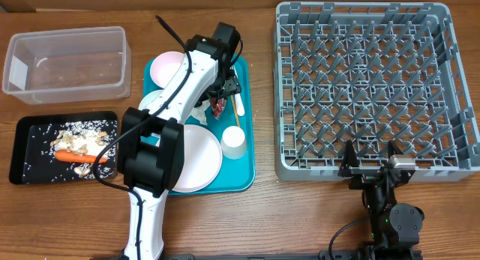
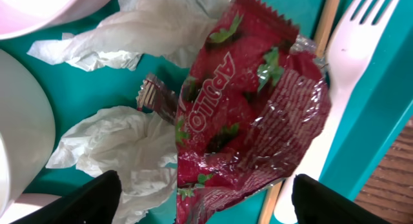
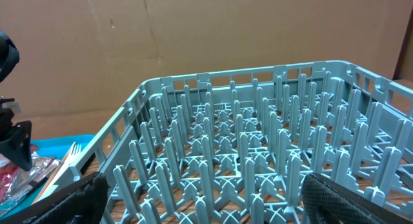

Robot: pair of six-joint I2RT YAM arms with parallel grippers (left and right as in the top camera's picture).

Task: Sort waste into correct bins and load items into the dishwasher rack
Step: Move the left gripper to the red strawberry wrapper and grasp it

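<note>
The left pincer (image 2: 203, 201) gaped wide, holding nothing. The red crinkly wrapper (image 2: 251, 121) lay between its fingers on the flat teal tray (image 2: 77, 88), flanked by crumpled white napkins (image 2: 122, 146) and a white plastic fork (image 2: 348, 62).

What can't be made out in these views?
Overhead: the left arm hides most of the napkins and wrapper.
Left wrist: the top edge cuts off the tines of the fork; the wrapper covers the middle of the stick.
Right wrist: the rack runs off the right and bottom edges.
</note>
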